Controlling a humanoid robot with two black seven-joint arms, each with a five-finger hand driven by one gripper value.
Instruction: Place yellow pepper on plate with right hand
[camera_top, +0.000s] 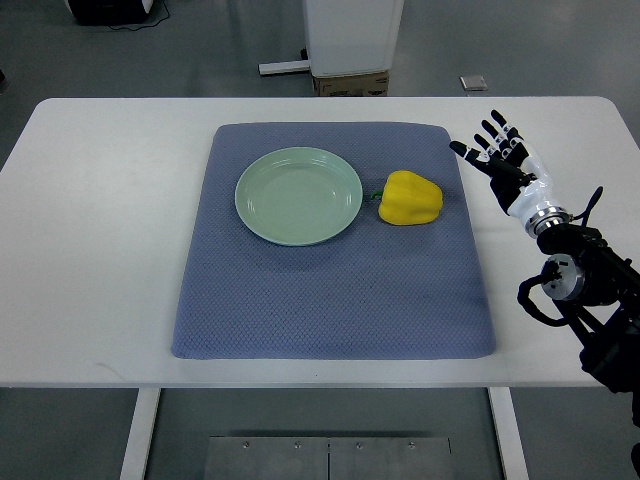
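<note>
A yellow pepper (411, 199) lies on its side on a blue-grey mat (330, 290), just right of a pale green plate (298, 195), apart from it. The plate holds nothing. My right hand (495, 152) is over the white table to the right of the mat's far right corner, fingers spread and empty, a short way right of the pepper. The left arm does not show.
The white table (100, 250) carries the mat. A white pedestal with a cardboard box (350, 60) stands behind the far edge. A small grey object (474, 82) lies on the floor beyond the table.
</note>
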